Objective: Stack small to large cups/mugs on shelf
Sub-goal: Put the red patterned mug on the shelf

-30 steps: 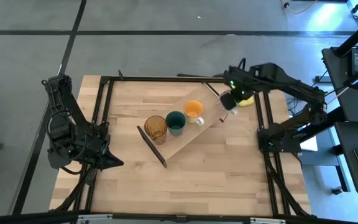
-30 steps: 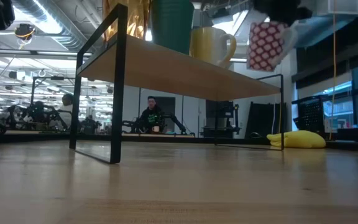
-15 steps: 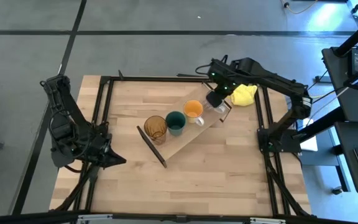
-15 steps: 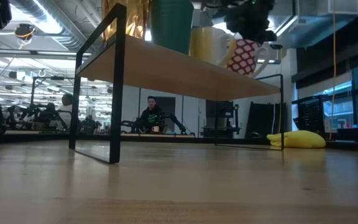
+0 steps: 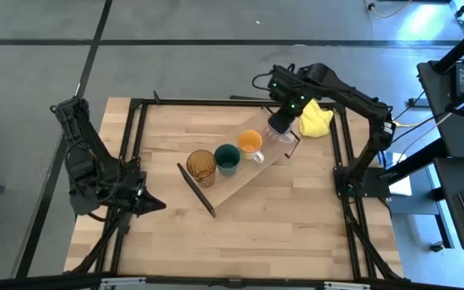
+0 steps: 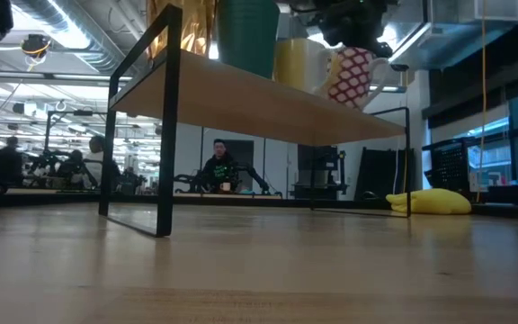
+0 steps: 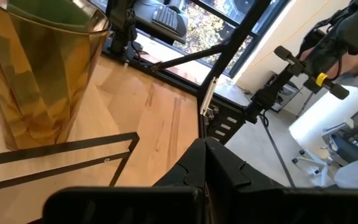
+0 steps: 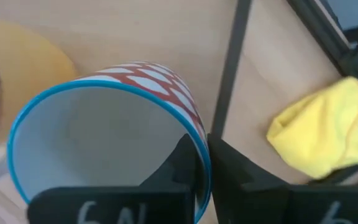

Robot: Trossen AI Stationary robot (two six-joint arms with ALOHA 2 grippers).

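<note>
The light-wood shelf [image 5: 244, 173] stands slantwise on the table. On it stand an amber ribbed glass [image 5: 201, 165], a teal cup [image 5: 228, 159] and an orange mug [image 5: 250, 143] in a row. My right gripper [image 5: 279, 127] is over the shelf's right end, shut on a white mug with a red pattern and blue rim [image 6: 353, 76], right beside the orange mug [image 6: 302, 63]. Whether the mug's base touches the board, I cannot tell. My left gripper [image 5: 145, 202] is shut and empty near the table's left side, pointing at the shelf. My right gripper holds the patterned mug by its blue rim [image 8: 199, 163], one finger inside the mug and one outside against the red-patterned wall. The fingers come from above, pointing down. The mug hangs mouth up, slightly tilted, at the shelf's right end.
A yellow cloth [image 5: 316, 121] lies on the table just beyond the shelf's right end; it also shows in the right wrist view [image 8: 325, 134]. A dark frame [image 5: 135, 161] runs around the table. A person [image 6: 220, 166] sits in the room behind.
My right gripper has carried the patterned mug toward the table's left, from beyond the shelf's right end to over the board beside the orange mug, and lowered it a little. The mug has stayed mouth up in the hold.
</note>
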